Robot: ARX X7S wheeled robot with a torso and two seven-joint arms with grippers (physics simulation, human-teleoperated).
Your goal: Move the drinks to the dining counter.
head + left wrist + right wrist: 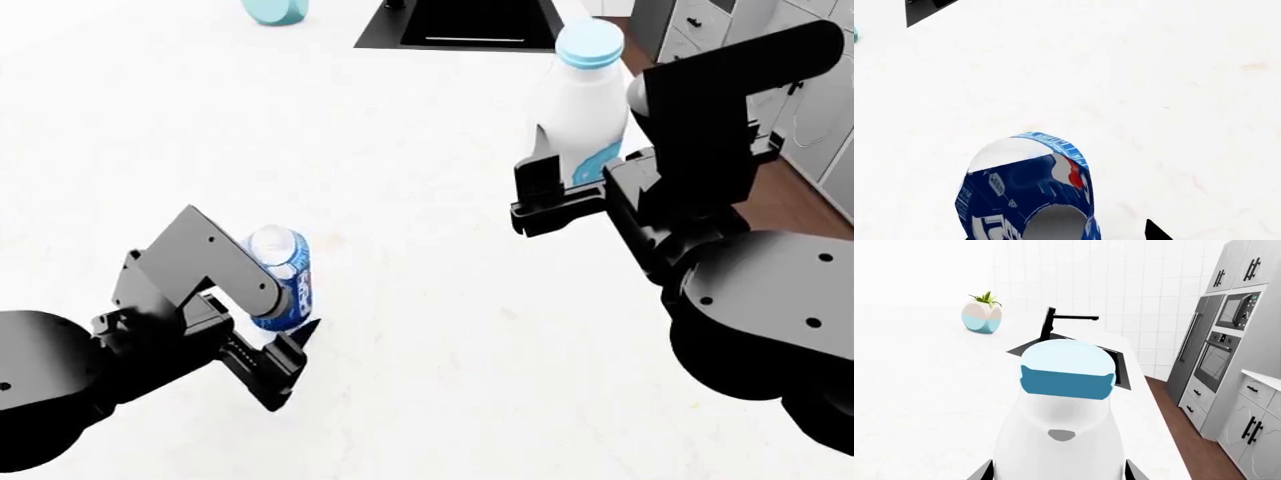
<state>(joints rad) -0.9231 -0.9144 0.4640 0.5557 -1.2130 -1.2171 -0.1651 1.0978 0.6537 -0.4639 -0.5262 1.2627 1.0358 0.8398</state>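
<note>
The blue Pepsi can point(280, 272) stands upright between the fingers of my left gripper point(267, 318) over the white dining counter point(427, 300). In the left wrist view the can point(1027, 195) fills the space near the jaws, and one black fingertip point(1157, 232) stands apart from its side with white counter showing between; the other finger is hidden. My right gripper point(577, 188) is shut on the white milk bottle point(581, 110) with the light-blue cap. Both fingers point(984, 474) press against the sides of the bottle point(1061, 440). The bottoms of both drinks are hidden.
A black sink point(461, 25) with a black faucet point(1054, 322) is set into the far part of the counter. A round blue-and-white planter point(981, 315) sits beyond to the left. The counter ends at the right over a wood floor point(787, 205), with an oven point(1217, 360) and cabinets past it.
</note>
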